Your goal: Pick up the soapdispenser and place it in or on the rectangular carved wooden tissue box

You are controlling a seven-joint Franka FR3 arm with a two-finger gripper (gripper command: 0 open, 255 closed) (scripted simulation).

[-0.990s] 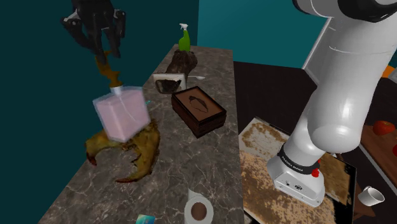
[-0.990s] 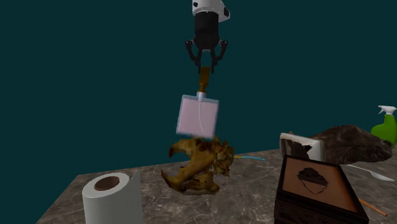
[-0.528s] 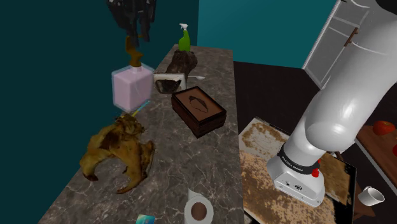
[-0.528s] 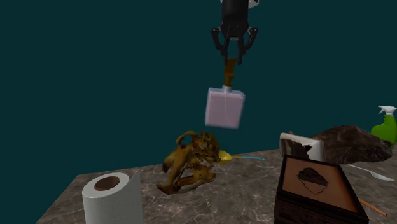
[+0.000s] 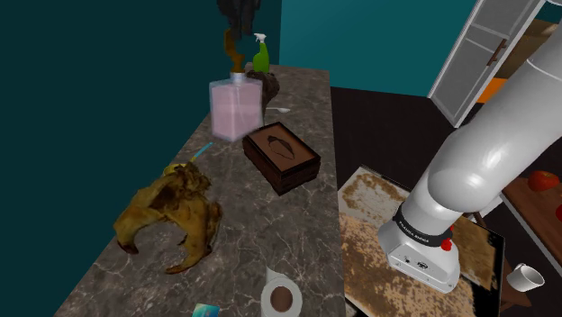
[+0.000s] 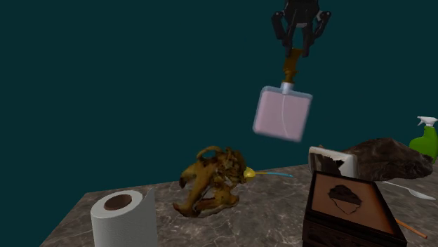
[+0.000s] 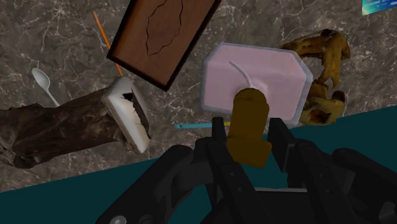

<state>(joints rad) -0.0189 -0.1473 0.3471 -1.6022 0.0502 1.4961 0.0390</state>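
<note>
Claw (image 6: pixel 300 50) grips the pink soap dispenser (image 6: pixel 282 114) by its brown pump, dangling it high over the bench (image 5: pixel 261 230), near the brown tissue box (image 5: pixel 281 156).

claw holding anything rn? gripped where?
Yes. The claw is shut on the pink soap dispenser, clasping its brown pump head; the bottle hangs below it in the air.

**Surfaces around me**

The soap dispenser (image 6: pixel 283 114) in my matt black end effector (image 7: pixel 249 130) has a glossy, translucent pink body and a smooth amber pump. The tissue box (image 5: pixel 281 158) looks like dark carved wood, and the worktop (image 5: pixel 261 225) like veined stone.
</note>
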